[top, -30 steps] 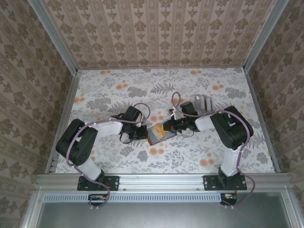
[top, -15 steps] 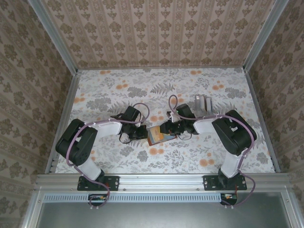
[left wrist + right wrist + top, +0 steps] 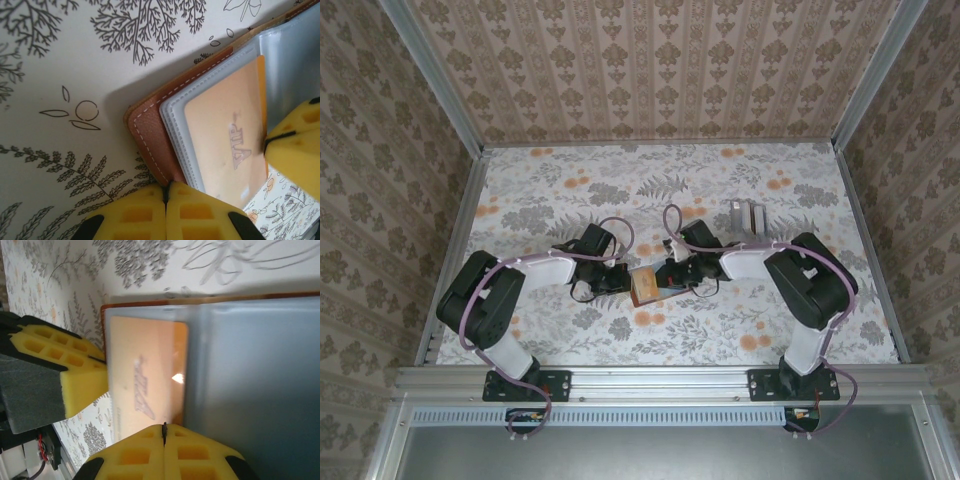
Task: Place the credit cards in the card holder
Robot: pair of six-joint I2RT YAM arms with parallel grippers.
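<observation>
My left claw (image 3: 165,191) is clenched on the card holder (image 3: 147,135). Its yellow pads meet on the stitched brown leather edge nearest my wrist camera. The holder lies open on the flowered tabletop (image 3: 570,190), between my two arms and a little nearer the bases than the middle.

My right claw (image 3: 163,432) comes in from the other side. Its pads are pressed together at the rim of the clear inner sleeve, pushing a card into it. Its tips are near those of my left claw, with the open holder between them.

An orange card (image 3: 225,145) marked VIP sits inside that sleeve, flat against the leather. Beside it, on my right claw's side, lies a pale blue-grey sheet (image 3: 255,390). Whether that is a card or another sleeve I cannot tell.

A clear tray (image 3: 745,215) stands farther back on the tabletop, beyond my right forearm and well apart from the holder.
</observation>
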